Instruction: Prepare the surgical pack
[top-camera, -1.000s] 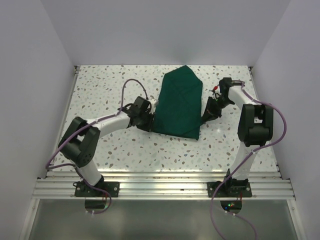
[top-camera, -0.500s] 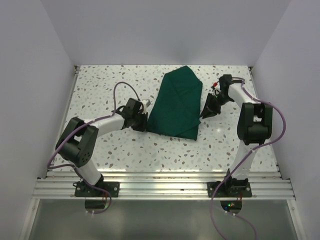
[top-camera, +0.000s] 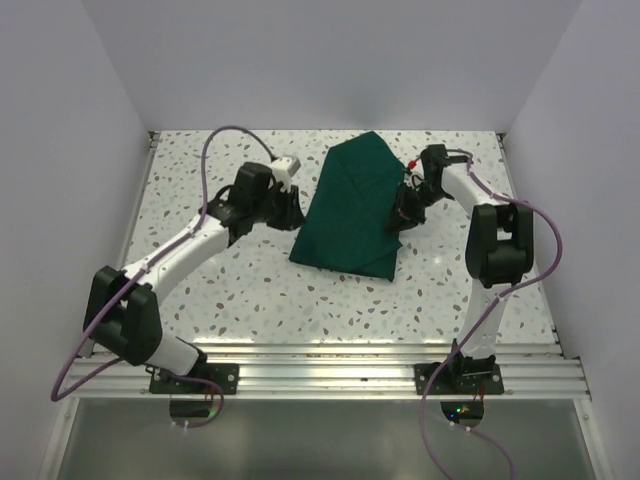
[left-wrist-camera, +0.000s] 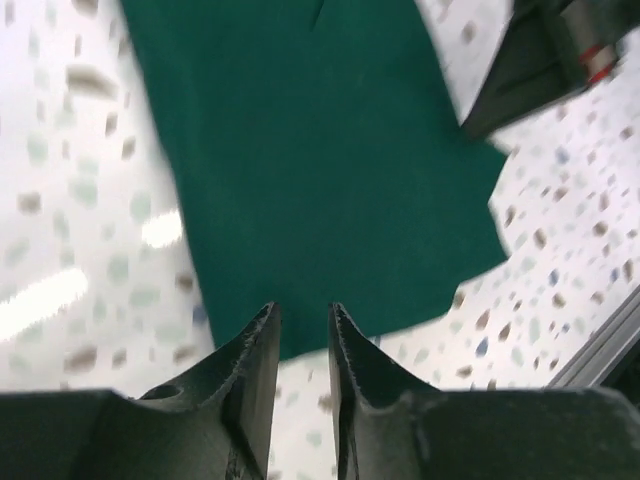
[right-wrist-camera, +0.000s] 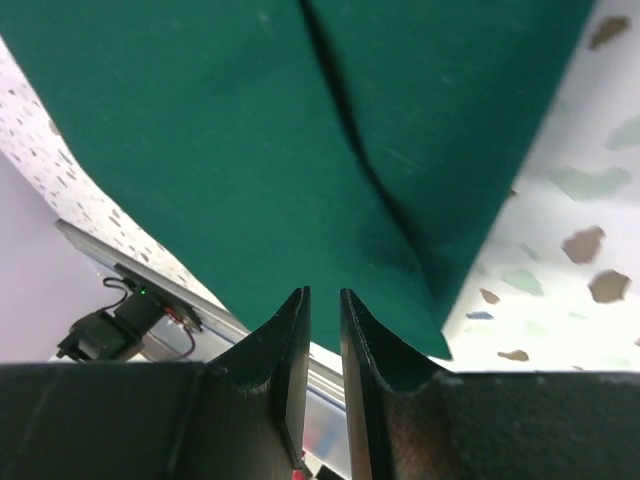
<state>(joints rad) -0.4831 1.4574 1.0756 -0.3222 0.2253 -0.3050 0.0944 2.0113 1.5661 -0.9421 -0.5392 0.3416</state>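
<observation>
The dark green cloth drape (top-camera: 350, 212) lies folded into a long bundle in the middle of the speckled table (top-camera: 200, 280). It fills the left wrist view (left-wrist-camera: 320, 150) and the right wrist view (right-wrist-camera: 250, 150), where a fold line runs down it. My left gripper (top-camera: 289, 212) hovers just off the bundle's left edge, its jaws (left-wrist-camera: 302, 310) a narrow slit apart and holding nothing. My right gripper (top-camera: 396, 220) is at the bundle's right edge, jaws (right-wrist-camera: 322, 293) nearly together and empty. No tray, scissors, forceps or gauze shows.
White walls close in the table on the left, back and right. A metal rail (top-camera: 320, 375) with the arm bases runs along the near edge. The right arm's black gripper (left-wrist-camera: 540, 60) shows at the top right of the left wrist view.
My left arm has swung back and up, its gripper now clear of the cloth's left edge. The right gripper has moved in against the right edge. The bundle's near-left corner has shifted left.
</observation>
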